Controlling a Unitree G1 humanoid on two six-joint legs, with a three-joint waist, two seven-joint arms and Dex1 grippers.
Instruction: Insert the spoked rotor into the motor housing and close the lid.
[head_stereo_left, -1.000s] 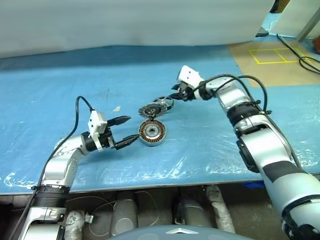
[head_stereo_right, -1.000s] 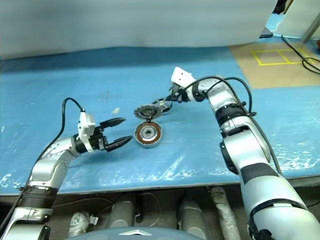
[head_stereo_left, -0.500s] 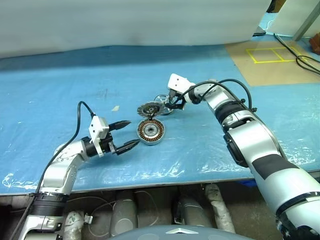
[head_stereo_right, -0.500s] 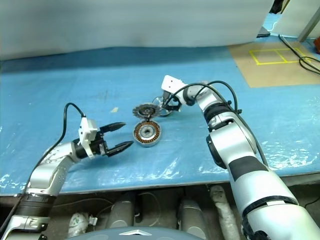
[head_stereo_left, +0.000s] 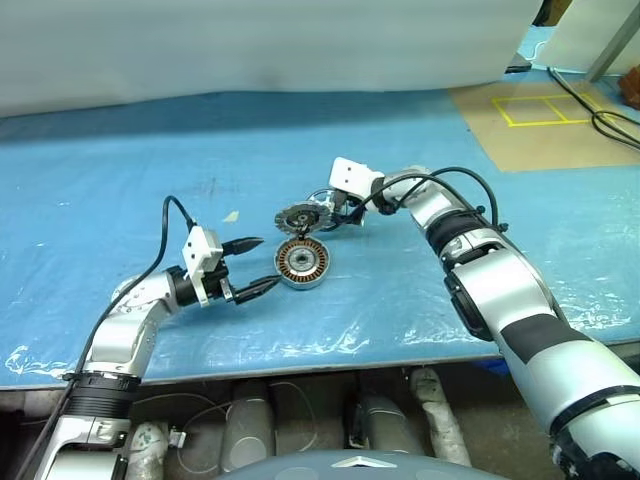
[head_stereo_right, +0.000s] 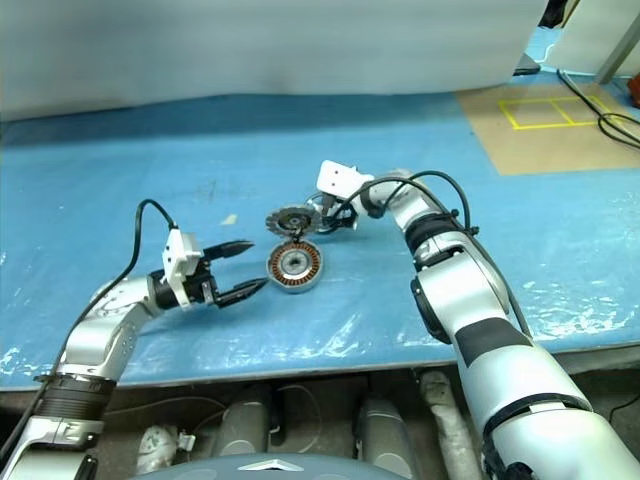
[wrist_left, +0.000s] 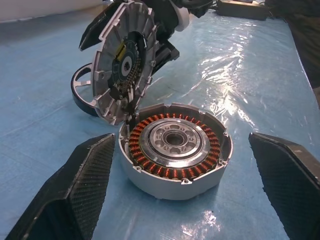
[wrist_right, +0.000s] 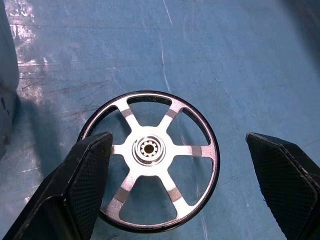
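Note:
The motor housing (wrist_left: 175, 145) lies flat on the blue table, copper windings showing. Its finned lid (wrist_left: 125, 60) stands tilted up at the housing's far edge. My left gripper (head_stereo_left: 262, 263) is open and level, its fingers on either side of the housing's near-left side, apart from it. The spoked rotor (wrist_right: 149, 160) lies flat on the table just behind the lid (head_stereo_left: 300, 216). My right gripper (wrist_right: 177, 145) hangs over the rotor, open, with one finger on each side of its rim and nothing held.
The blue plastic sheet (head_stereo_left: 450, 300) covers the table, whose front edge (head_stereo_left: 300, 360) runs close below the housing. At the back right is a tan floor patch with yellow tape (head_stereo_left: 545, 108) and black cables (head_stereo_left: 600, 115).
My right gripper has come down and to the left over the rotor, and its jaws stand wider. The left gripper has kept its place by the housing.

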